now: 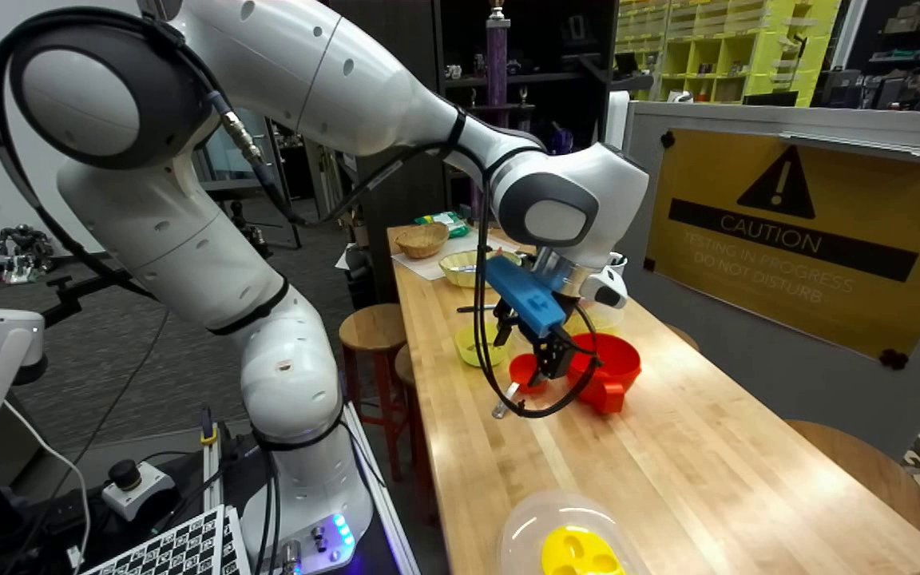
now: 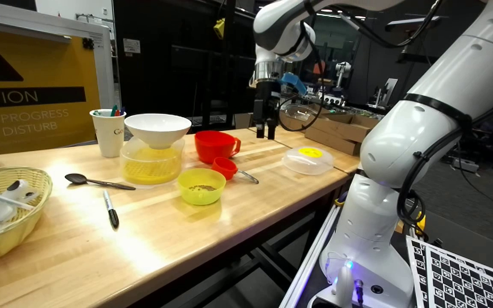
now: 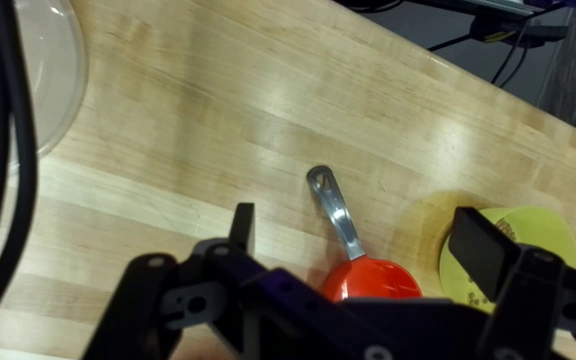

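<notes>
My gripper (image 3: 355, 225) stands open above the wooden table, its fingers pointing down with nothing between them. Below it in the wrist view lies a small red measuring cup (image 3: 375, 280) with a grey metal handle (image 3: 338, 215); part of the cup is hidden by the gripper. A yellow-green bowl (image 2: 201, 194) beside the cup holds small brown pellets, and one finger (image 3: 483, 250) overlaps it in the wrist view. A larger red cup (image 2: 213, 147) with a handle sits close by, seen in both exterior views. In an exterior view the gripper (image 2: 265, 132) hangs well clear of all these.
A clear lid (image 2: 289, 164) with a yellow centre lies towards the robot's side. A white bowl (image 2: 156, 126) rests on a clear container (image 2: 129, 171) with yellow inside. Around are a paper cup (image 2: 109, 132) of pens, a black spoon (image 2: 99, 183), a marker (image 2: 110, 209) and a basket (image 2: 15, 237).
</notes>
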Controlling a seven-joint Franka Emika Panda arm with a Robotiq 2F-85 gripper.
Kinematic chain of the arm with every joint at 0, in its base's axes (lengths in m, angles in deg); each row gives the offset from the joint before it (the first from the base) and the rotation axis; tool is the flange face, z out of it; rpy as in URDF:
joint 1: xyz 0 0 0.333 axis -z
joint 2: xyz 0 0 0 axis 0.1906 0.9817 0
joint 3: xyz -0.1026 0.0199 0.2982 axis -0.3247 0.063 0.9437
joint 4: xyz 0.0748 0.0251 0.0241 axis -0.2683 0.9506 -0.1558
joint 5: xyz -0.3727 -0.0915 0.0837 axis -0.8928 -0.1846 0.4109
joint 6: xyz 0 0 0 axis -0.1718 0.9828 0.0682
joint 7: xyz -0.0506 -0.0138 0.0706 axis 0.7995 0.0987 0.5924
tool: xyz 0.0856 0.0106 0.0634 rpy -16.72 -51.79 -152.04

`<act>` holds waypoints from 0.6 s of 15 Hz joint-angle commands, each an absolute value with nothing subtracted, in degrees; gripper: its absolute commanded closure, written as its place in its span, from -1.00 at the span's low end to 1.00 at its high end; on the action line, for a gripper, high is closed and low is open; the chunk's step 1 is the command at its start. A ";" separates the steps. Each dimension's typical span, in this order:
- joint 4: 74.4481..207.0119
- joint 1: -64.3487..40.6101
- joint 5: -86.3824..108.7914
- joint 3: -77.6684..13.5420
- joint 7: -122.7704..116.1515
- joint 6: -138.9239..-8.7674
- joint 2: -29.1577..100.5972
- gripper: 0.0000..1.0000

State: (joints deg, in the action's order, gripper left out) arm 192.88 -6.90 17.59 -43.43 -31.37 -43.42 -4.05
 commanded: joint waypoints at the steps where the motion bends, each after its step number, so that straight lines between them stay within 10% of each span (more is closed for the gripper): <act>1: 196.58 -6.03 15.63 -41.56 -32.25 -45.80 -7.05 -1.00; 9: 202.63 -6.71 11.11 -38.38 -30.79 -49.72 -11.79 -1.00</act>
State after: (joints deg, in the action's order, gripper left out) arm 199.01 -6.91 12.91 -39.98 -31.47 -47.82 -7.30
